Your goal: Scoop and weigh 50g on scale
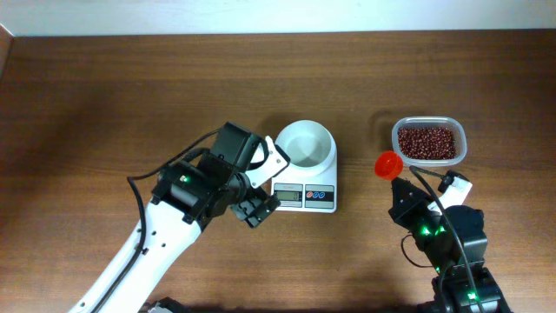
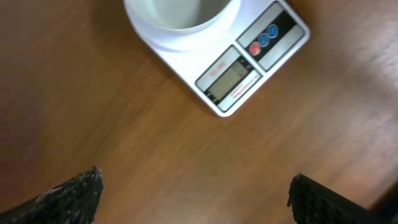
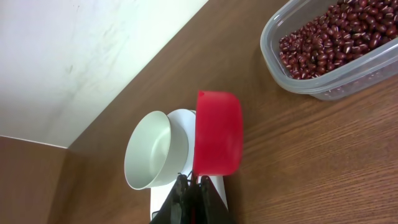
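Left wrist, scale (image 2: 236, 68) ahead of spread left jaws, apart — right jaws pinching red scoop (image 3: 217, 134)

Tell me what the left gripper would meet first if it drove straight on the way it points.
Probably bare table, just short of the scale and its display edge; the open left gripper points down at wood, though depth is unclear.

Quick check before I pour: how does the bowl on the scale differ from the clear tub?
The bowl is round, white and opaque; the tub is rectangular and clear. The bowl is empty; the tub holds red-brown beans. The bowl sits on the scale; the tub stands on the table. Both are upright and open-topped.
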Controlling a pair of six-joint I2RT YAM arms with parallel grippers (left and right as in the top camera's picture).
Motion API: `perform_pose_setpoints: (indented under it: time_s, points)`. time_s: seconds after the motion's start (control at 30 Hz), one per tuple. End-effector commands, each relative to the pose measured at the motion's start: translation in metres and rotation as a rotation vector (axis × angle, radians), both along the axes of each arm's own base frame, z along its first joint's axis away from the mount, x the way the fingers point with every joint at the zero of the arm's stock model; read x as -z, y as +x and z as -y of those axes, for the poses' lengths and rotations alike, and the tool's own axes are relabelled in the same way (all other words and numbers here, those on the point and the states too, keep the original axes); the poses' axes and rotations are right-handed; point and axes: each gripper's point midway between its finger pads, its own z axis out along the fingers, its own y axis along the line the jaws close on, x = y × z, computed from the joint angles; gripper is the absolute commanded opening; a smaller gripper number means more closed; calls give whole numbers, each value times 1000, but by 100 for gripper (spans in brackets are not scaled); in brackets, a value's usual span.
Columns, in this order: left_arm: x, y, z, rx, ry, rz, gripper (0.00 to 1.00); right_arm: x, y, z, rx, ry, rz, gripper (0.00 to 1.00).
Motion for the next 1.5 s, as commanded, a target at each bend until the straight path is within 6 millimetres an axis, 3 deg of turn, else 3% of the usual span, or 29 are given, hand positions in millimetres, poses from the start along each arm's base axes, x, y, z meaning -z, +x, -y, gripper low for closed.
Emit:
perform_pose_setpoints:
  time_s: [0.0, 0.1, 0.17, 0.27, 0.3, 0.43, 0.63, 1.1, 1.23, 1.37, 1.4, 1.47]
  points:
    - [-9, 7, -7, -11, 29, 45, 99, -2, 1, 2, 5, -10, 9, 4]
    - [-11, 8, -6, -8, 25, 48, 99, -1, 0, 2, 4, -10, 6, 4]
    - [-26, -1, 0, 115, -20, 26, 99, 2, -1, 2, 4, -13, -10, 4]
    - [-60, 0, -21, 113, -40, 32, 99, 2, -1, 3, 4, -13, -9, 4]
    - [-64, -4, -14, 179, -108, 24, 99, 2, -1, 3, 4, -13, -9, 4]
    - [-62, -3, -19, 158, -163, -7, 99, 2, -3, -3, -26, 0, -11, 4]
    - [-62, -3, -20, 156, -159, -7, 99, 3, -22, -42, -265, 75, -43, 4]
    - [-58, -5, -28, 140, -119, -21, 99, 1, -21, -42, -273, 57, -26, 4]
    - [-46, -16, -27, 250, -101, -47, 99, 1, -21, -42, -273, 57, -26, 4]
    - [-62, -11, -40, 187, -224, -17, 99, 1, -21, -42, -273, 57, -26, 4]
    - [-68, -17, -41, 242, -249, 8, 99, 1, -21, -42, -272, 57, -26, 4]
    - [-66, -19, -41, 250, -242, 1, 99, 2, -19, -39, -256, 49, -25, 4]
